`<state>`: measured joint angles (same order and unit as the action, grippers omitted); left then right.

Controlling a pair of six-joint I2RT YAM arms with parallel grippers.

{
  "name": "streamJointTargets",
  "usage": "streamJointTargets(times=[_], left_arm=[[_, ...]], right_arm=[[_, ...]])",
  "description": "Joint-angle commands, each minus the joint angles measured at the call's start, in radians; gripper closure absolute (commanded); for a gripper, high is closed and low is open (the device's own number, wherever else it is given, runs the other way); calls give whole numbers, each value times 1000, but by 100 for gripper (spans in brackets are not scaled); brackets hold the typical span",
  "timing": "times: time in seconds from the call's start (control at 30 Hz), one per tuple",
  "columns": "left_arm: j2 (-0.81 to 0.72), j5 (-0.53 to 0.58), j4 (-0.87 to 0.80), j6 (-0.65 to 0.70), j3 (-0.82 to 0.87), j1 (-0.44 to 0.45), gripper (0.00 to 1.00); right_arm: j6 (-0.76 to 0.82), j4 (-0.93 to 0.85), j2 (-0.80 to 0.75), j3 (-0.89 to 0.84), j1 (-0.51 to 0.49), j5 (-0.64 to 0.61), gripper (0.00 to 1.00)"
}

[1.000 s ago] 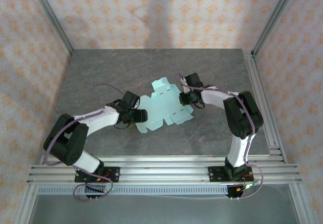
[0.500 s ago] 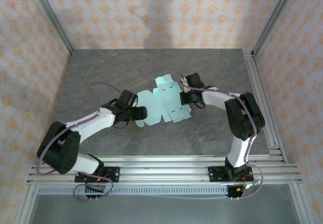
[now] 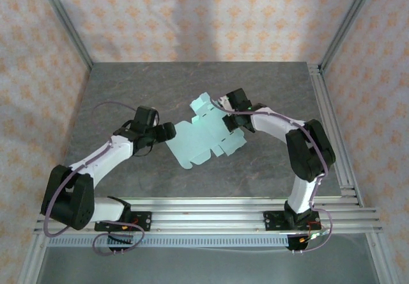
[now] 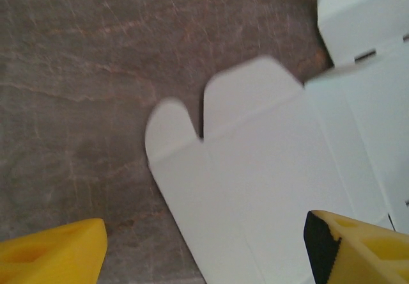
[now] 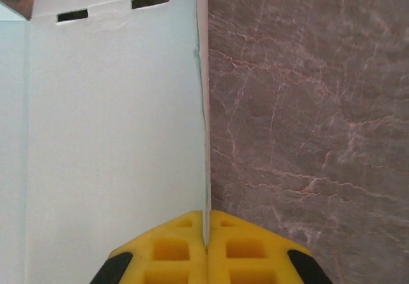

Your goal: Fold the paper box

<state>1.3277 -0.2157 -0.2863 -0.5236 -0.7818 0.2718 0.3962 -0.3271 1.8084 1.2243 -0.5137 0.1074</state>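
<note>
The paper box (image 3: 204, 135) is a pale mint-blue die-cut sheet lying mid-table, its far right edge lifted. My right gripper (image 3: 228, 123) is shut on that edge; in the right wrist view the thin card (image 5: 205, 169) runs straight into the closed yellow fingers (image 5: 172, 249). My left gripper (image 3: 167, 132) hovers just left of the sheet, open. In the left wrist view its yellow fingers (image 4: 54, 255) stand far apart, with the sheet's rounded tabs (image 4: 249, 98) lying between and beyond them, untouched.
The dark stone-patterned tabletop (image 3: 128, 92) surrounds the sheet. Aluminium frame rails (image 3: 332, 124) run along the right side and the near edge. Patterned walls enclose the back and sides.
The left gripper has lifted away from the sheet's left edge, opened wider and drawn back to the left. The right gripper has closed on the right edge and lifted it, shifting the sheet.
</note>
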Motion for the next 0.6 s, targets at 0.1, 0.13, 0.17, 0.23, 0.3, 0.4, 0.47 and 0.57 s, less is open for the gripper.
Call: streamJointTargets(times=[0.1,0.13,0.17,0.23,0.3,0.4,0.47,0.57], left_arm=[[73,-44,50,31,-108,-63,18],[88,-54,56,33,-120,-71,18],[101,-63,64,33,-127,-79,18],[123,-77,78,32,-145,-92,18],[141,-87,93,28,-159,-103,17],[169,-106,106,19,-189,-123,16],[188,-114,112,20,-211,-129,16],[211,-134,103,45,-252,-131,16]], right_arm=[[181,-84,-46,69,-74,-293,100],[201,-79,-50,68,-87,-320,100],[222,-69,-53,64,-99,-347,100],[264,-51,-58,54,-121,-397,100],[298,-21,-62,39,-146,-463,100],[333,26,-75,17,-178,-522,100],[358,82,-75,-4,-211,-591,100],[383,114,-52,-3,-262,-704,100]])
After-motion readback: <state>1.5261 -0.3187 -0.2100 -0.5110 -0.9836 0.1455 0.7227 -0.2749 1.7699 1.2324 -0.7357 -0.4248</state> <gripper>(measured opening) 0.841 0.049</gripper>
